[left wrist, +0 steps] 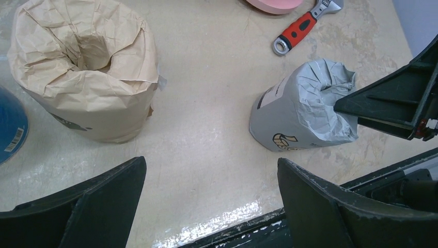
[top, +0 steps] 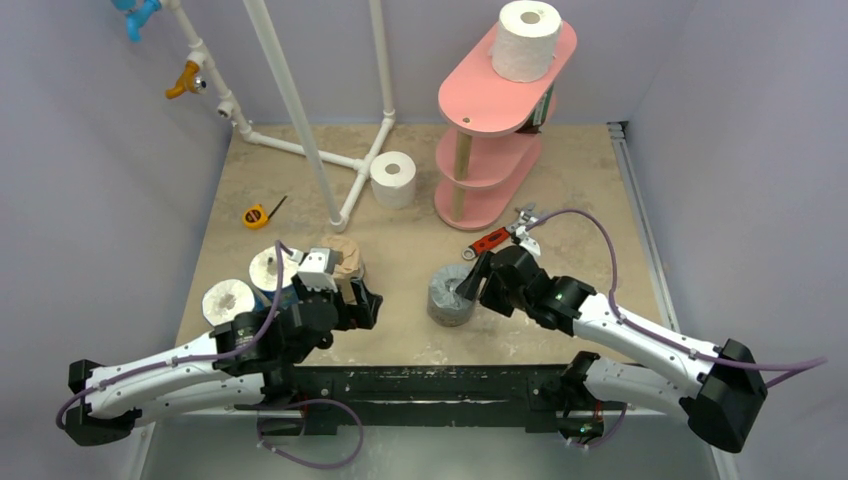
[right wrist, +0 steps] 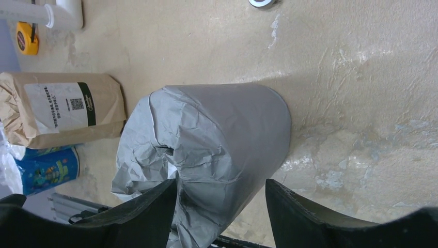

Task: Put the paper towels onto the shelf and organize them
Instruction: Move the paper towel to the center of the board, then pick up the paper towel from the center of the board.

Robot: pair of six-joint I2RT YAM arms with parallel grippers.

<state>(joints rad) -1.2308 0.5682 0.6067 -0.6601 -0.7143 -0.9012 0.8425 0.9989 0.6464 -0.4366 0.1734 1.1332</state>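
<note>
Early days, I judge: only 1 white roll (top: 527, 40) stands on the top board of the pink shelf (top: 480, 95). On the worktop (top: 580, 200) sit the tan roll (left wrist: 82, 72), 2 blue-wrapped rolls (right wrist: 49, 168), 1 white roll (top: 393, 178) and the grey roll (right wrist: 222, 129). The right end effector (top: 470, 285) straddles the grey roll's edge, 1 finger at its hollow. I cannot tell whether it is truly pinching. The left end effector (left wrist: 210, 163) hangs spread and empty beside the tan roll.

A robotics lab test cell: plain lilac walls (top: 100, 150) box in a beige desk (top: 400, 250). The left arm (top: 180, 375) and right arm (top: 640, 335) are bolted along the frame's bottom edge. A white pipe frame (top: 300, 120) stands upper left and a pink shelf (top: 480, 95) upper right.
</note>
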